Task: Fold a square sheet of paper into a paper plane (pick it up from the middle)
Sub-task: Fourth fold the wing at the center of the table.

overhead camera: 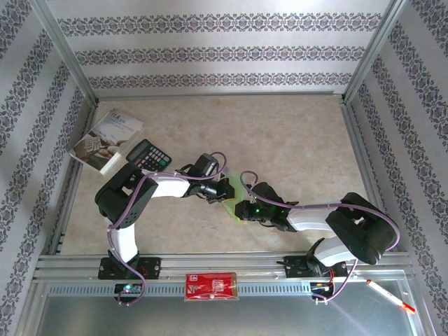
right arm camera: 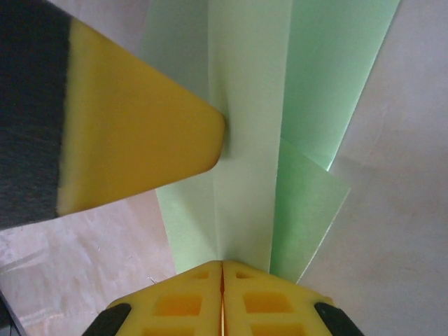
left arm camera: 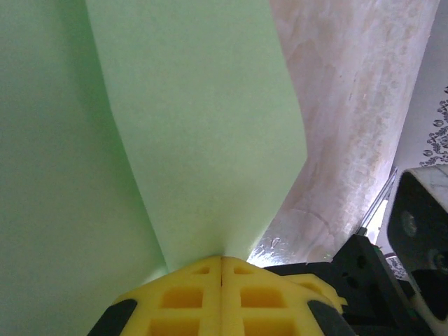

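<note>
The two arms are meeting near the middle of the table (overhead camera: 294, 133), and the folding is looking well under way. The green paper (right arm camera: 245, 140) is showing long creases and overlapping layers, but it is not yet forming a pointed plane with wings. The left gripper (left arm camera: 222, 269) is clenching a folded flap of the paper, its yellow jaws pressed fully together. The right gripper (right arm camera: 222, 273) is likewise pinching the near edge of the paper at a crease, with the left gripper's finger (right arm camera: 140, 133) touching the sheet just beside that crease. Whether the paper is lying on the table or hanging just above it is hard to tell. In my judgement, the next move is calling for one gripper to be holding the sheet fast while the other is drawing its flap over and pressing the crease down. That needs to be done gently enough that the thin paper is not tearing or slipping out of line.
</note>
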Robot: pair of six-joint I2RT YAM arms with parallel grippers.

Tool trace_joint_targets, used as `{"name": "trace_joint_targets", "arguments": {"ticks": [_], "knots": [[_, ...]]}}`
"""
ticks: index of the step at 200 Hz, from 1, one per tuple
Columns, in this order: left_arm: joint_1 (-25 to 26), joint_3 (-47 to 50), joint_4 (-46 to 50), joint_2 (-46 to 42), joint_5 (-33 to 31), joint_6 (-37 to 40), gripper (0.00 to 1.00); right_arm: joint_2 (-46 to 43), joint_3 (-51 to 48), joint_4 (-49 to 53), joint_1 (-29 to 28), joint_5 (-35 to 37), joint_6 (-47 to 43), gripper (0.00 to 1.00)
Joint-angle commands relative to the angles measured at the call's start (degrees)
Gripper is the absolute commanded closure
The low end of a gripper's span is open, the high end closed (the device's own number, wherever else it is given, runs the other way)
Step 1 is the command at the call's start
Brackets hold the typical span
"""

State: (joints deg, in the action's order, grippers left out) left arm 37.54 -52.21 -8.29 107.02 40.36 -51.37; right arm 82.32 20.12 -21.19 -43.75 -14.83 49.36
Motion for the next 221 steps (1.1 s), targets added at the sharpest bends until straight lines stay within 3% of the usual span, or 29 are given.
{"name": "trace_joint_targets", "arguments": {"ticks": [1, 48, 148, 221], "knots": [[1.0, -1.6, 2.1, 1.6, 0.9, 1.4, 0.95, 1.1, -1.8, 7.9, -0.3, 1.0, 0.1, 0.91], [1.0, -3.8, 5.0, 4.1, -1.0, 4.0, 0.95, 0.8, -0.9, 9.8, -0.1, -0.5, -1.5, 0.91], [1.0, -2.7, 7.1, 5.7, -3.2, 6.3, 1.00, -8.6, 4.6, 12.1, 2.0, -4.7, -3.1, 0.85], [1.0, -2.8, 7.1, 5.7, -3.3, 6.5, 1.00, -0.8, 8.7, 11.1, 0.4, -5.6, -4.4, 0.86]]}}
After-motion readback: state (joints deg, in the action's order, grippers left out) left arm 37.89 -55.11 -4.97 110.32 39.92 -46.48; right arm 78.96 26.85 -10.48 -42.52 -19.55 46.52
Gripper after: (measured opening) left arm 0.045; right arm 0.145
